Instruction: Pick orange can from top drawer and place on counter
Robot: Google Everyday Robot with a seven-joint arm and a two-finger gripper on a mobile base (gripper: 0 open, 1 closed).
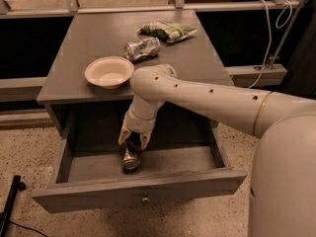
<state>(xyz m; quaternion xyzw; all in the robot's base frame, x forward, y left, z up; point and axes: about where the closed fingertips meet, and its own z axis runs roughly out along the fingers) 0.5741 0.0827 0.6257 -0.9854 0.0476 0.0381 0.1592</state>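
The orange can (pixel 131 158) lies on its side on the floor of the open top drawer (pixel 138 191), left of the middle, with a silver end facing the front. My gripper (pixel 134 138) reaches down into the drawer from the right. Its tan fingers (pixel 124 132) sit on both sides of the can's far end, closing on it. The can still rests on the drawer floor. The counter (pixel 197 63) is the grey top above the drawer.
On the counter stand a cream bowl (pixel 109 71), a silver-green can (pixel 142 48) lying on its side and a green snack bag (pixel 168 30). My arm (pixel 207 98) crosses over the counter's front right edge. A black cable (pixel 10 201) lies on the floor at left.
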